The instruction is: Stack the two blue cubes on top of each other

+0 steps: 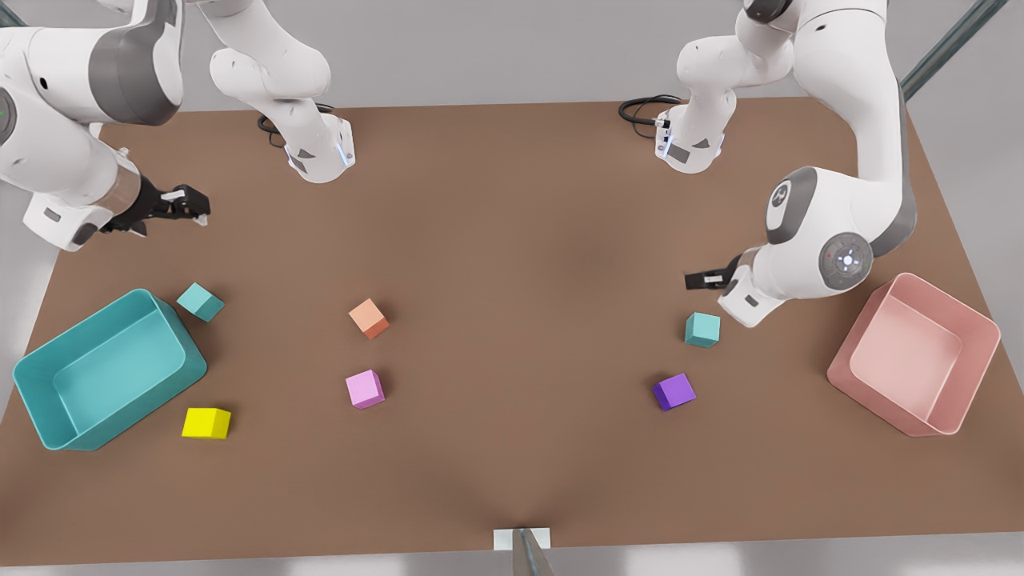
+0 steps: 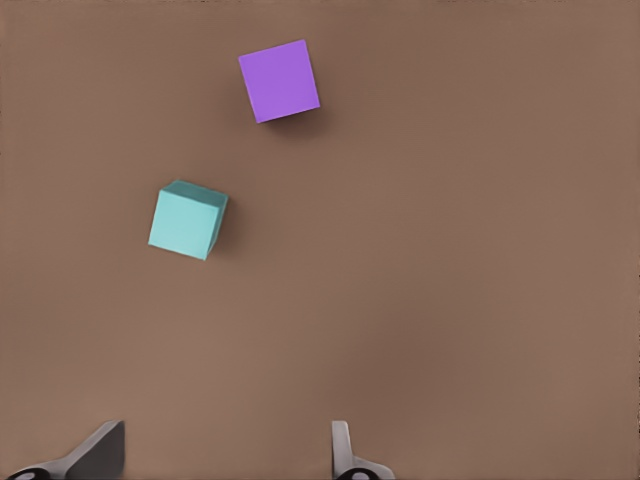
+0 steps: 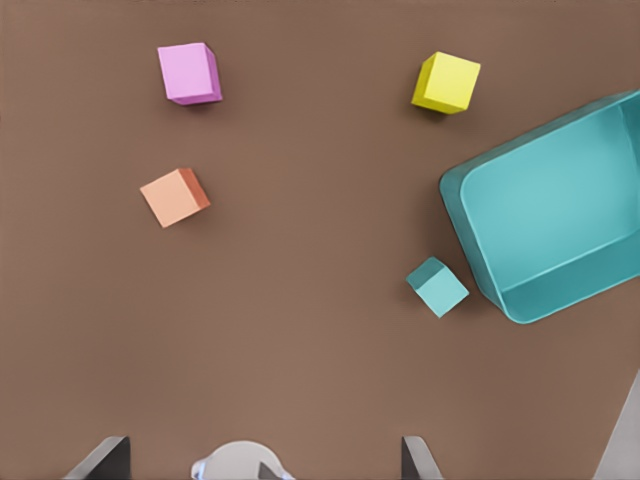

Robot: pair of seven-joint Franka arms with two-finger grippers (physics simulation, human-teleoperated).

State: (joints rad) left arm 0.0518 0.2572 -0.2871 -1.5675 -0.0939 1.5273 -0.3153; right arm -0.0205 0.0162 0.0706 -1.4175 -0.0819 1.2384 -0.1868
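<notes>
The left end effector (image 1: 694,280), fingers apart, hovers near one small matte teal cube (image 1: 702,330) beside the purple cube (image 1: 674,391); the right end effector (image 1: 190,205), also spread, waits near the other small matte teal cube (image 1: 200,302). Both cubes look light and rigid; grip opposite flat faces.

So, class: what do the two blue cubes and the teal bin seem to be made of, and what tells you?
The two blue cubes, one beside the teal bin, the other near the purple cube, look like matte plastic or painted foam: flat colour, no glare. The bin looks like thin moulded plastic, going by its rounded rim and soft sheen. As renders, they leave it open.
</notes>
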